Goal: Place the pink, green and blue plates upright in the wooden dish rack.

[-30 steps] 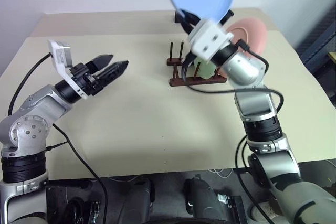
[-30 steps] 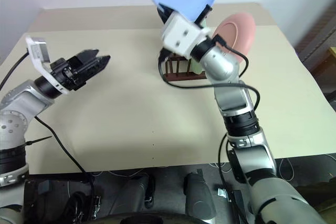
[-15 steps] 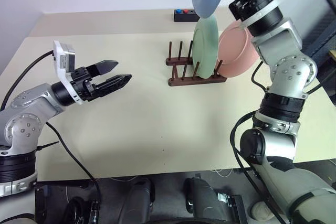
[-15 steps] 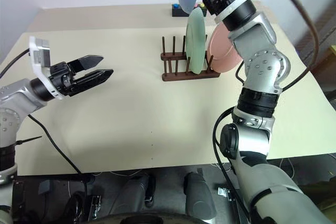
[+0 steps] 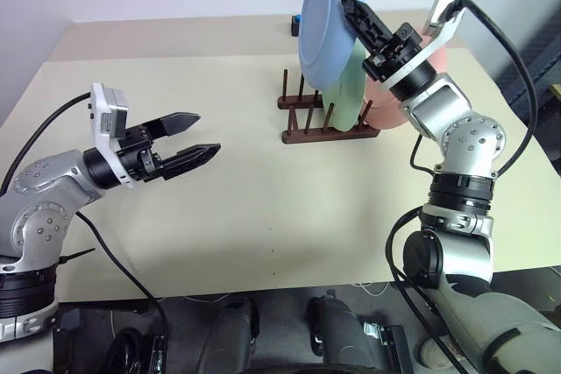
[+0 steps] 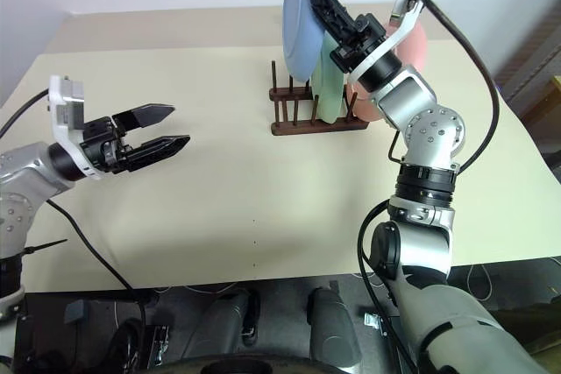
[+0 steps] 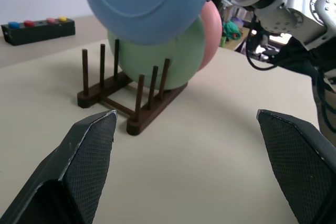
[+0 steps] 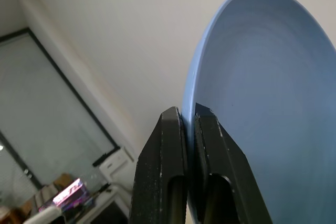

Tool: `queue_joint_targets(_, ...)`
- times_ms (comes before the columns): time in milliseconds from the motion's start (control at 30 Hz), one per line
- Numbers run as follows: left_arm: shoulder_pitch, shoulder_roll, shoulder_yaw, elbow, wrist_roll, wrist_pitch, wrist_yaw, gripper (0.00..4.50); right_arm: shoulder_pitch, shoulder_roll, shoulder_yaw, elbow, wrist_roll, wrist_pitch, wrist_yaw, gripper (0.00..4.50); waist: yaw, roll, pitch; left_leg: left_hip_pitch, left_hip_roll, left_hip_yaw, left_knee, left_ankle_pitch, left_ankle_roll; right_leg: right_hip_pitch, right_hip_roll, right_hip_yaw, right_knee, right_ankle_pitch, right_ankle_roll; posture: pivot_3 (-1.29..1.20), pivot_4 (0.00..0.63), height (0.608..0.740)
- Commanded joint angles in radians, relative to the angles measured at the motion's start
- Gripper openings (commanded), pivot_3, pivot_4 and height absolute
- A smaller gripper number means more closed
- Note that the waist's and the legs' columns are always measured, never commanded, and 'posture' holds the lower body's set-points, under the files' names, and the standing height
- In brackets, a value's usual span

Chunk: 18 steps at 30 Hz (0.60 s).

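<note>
My right gripper is shut on the rim of the blue plate, holding it upright in the air just above the wooden dish rack. The green plate stands upright between the rack's pegs, and the pink plate leans behind it at the rack's right end. In the right wrist view both fingers pinch the blue plate's edge. My left gripper hovers open and empty over the table, well left of the rack. The left wrist view faces the rack and all three plates.
A small black box with coloured buttons sits at the table's far edge behind the rack. Bare cream tabletop stretches between my two arms and toward the front edge.
My right wrist has rolled, turning the blue plate from flat overhead to upright and bringing it down toward the rack. The left gripper stayed open, drifting only slightly.
</note>
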Motion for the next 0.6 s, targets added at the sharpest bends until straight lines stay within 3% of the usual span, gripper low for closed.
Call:
queue_joint_targets(33,-0.003,0.000,0.046,-0.008,-0.001,-0.041,-0.016,4.39,0.000,-0.010,0.005,-0.035,0.019,0.008,0.012,0.00,0.000,0.000,0.000,0.000,0.000,0.000,0.000,0.000,0.000,0.000,0.000,0.000,0.000,0.000,0.000,0.00,0.150,0.740)
queue_joint_targets(600,0.035,-0.022,0.051,-0.005,0.064,-0.148,-0.038,4.39,0.057,-0.023,0.071,0.026,-0.114,-0.058,0.082,0.00,-0.001,0.000,0.000,0.000,0.000,0.000,0.000,0.000,0.000,0.000,0.001,0.000,0.000,0.000,0.000,0.00,0.150,0.740)
